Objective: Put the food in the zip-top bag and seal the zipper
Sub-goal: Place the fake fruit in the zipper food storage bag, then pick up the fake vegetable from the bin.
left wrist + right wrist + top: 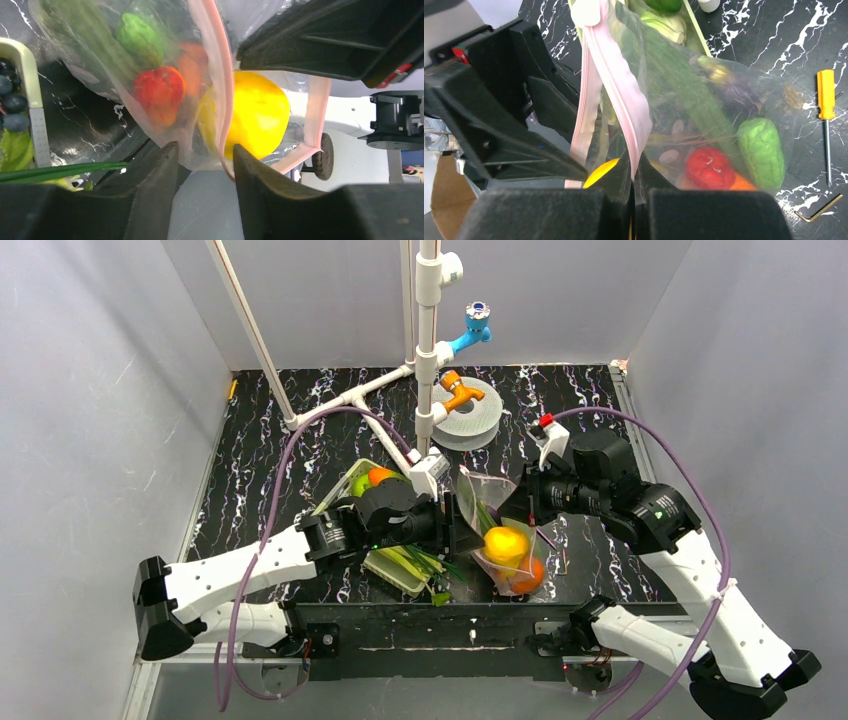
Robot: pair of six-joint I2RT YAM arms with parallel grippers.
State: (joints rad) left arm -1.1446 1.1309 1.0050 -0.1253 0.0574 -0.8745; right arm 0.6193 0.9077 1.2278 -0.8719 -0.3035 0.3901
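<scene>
the zip-top bag (pixel 497 525) is held up between my two grippers near the table's front edge, and i cannot tell whether its bottom rests on the table. it is loaded: a yellow fruit (pixel 256 115), an orange fruit (pixel 528 576), a red piece (pixel 708 167) and a bumpy green piece (pixel 761 150) show through the film.

risks, from the left: the left gripper (pixel 202 159) has its fingers apart, with the pinkish zipper (pixel 621 95) running down into the gap, unpinched. if i close there with the lips misaligned, i judge the track folds instead of clicking shut. the yellow fruit sits right at the mouth and could wedge the lips apart. on the right, the right gripper (pixel 633 186) is clamped tight on the zipper and seems to carry the bag. a hard tug from the left could strip it out of those pads.

poses: the left arm reaches in high over the pale green mesh basket (pixel 27 65), fingers pointing right at the bag. the right arm is raised and folded, its gripper facing left at the bag's top edge.
</scene>
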